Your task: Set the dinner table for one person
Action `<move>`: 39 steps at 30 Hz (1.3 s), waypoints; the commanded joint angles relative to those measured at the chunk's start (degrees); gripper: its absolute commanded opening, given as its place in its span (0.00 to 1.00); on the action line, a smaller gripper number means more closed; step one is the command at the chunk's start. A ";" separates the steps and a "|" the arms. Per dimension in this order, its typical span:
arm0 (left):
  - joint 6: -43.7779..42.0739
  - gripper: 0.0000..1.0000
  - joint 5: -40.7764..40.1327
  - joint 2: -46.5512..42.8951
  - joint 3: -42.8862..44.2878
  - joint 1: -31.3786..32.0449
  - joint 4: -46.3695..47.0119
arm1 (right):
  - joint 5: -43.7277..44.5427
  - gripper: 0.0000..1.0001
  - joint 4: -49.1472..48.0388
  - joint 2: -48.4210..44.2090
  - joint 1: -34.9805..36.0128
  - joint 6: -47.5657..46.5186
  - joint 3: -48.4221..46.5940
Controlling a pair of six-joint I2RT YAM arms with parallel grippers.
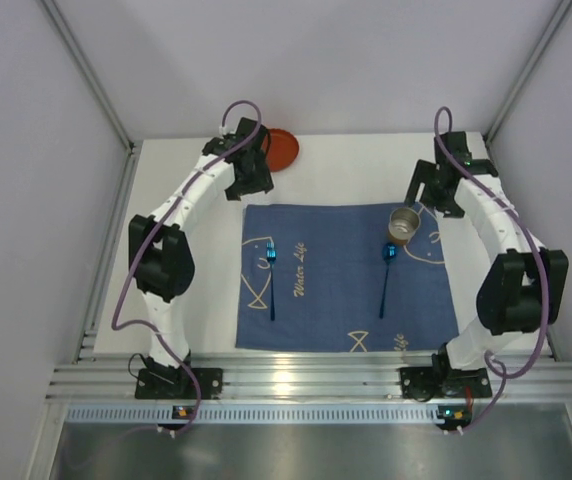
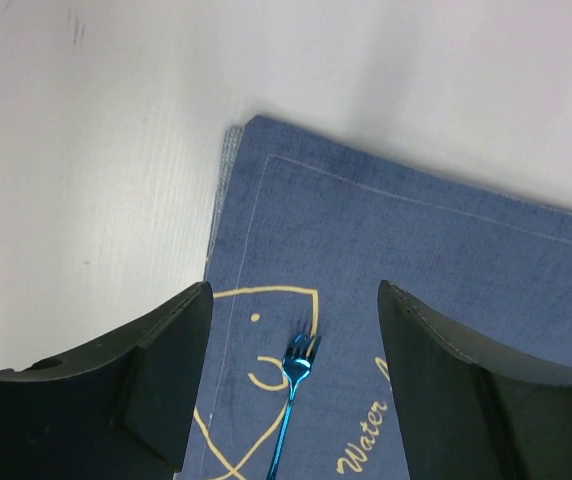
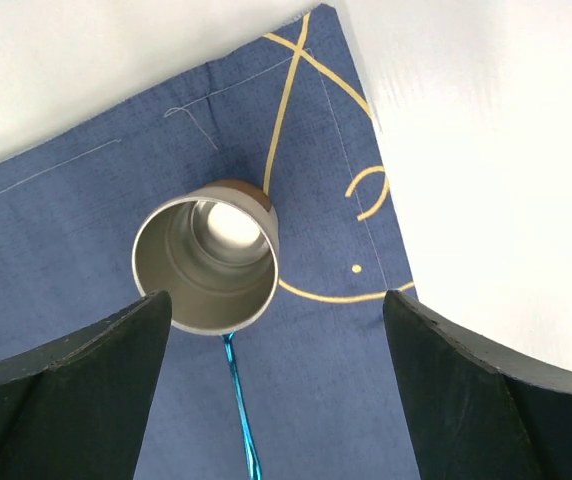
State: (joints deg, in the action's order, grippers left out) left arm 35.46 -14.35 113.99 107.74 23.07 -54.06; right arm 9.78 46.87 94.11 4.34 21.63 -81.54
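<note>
Dinner table (image 1: pixel 356 170) lies white beneath the mat (image 1: pixel 336 300), where we see fork (image 1: pixel 271 258), spoon (image 1: pixel 389 253) and cup (image 1: pixel 403 223). Left gripper (image 2: pixel 294 300) and right gripper (image 3: pixel 278 300) gape, empty. We half lose something red — a plate (image 1: pixel 288 150), probably — behind the left arm (image 1: pixel 181 215).

Both arms are white shells with chunky black joints, the left arm (image 1: pixel 181 205) matching the right arm (image 1: pixel 496 215). A purple cable (image 1: pixel 118 300) loops along each. The left gripper (image 2: pixel 294 295) and right gripper (image 3: pixel 276 300) have broad matte black fingers (image 2: pixel 156 370). The bases (image 1: pixel 176 382) are black.
</note>
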 commanded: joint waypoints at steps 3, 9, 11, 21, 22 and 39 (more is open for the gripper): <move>-0.57 0.72 3.80 3.16 2.82 -4.08 7.11 | 0.78 0.87 3.57 -9.90 0.06 -0.01 -0.65; 3.64 0.73 9.50 8.43 0.98 -7.85 26.80 | -2.40 0.87 4.80 -15.00 0.06 0.08 4.18; 7.33 0.73 11.70 12.71 2.73 -9.09 31.62 | -1.96 0.87 5.42 -15.27 0.06 0.34 4.46; 16.91 0.72 19.80 34.36 26.11 -12.43 31.29 | -3.10 0.86 7.18 -13.25 0.06 2.45 5.24; 17.79 0.72 19.62 35.15 26.11 -12.61 31.47 | -3.19 0.86 7.18 -12.11 0.06 2.54 5.42; 18.77 0.00 23.93 40.87 29.27 -13.75 30.59 | -3.63 0.85 5.16 -11.48 -6.89 2.72 8.24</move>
State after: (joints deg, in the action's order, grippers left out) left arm 53.19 8.62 153.21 135.50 9.78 -22.44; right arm 6.20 52.62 84.23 -1.19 24.23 -73.43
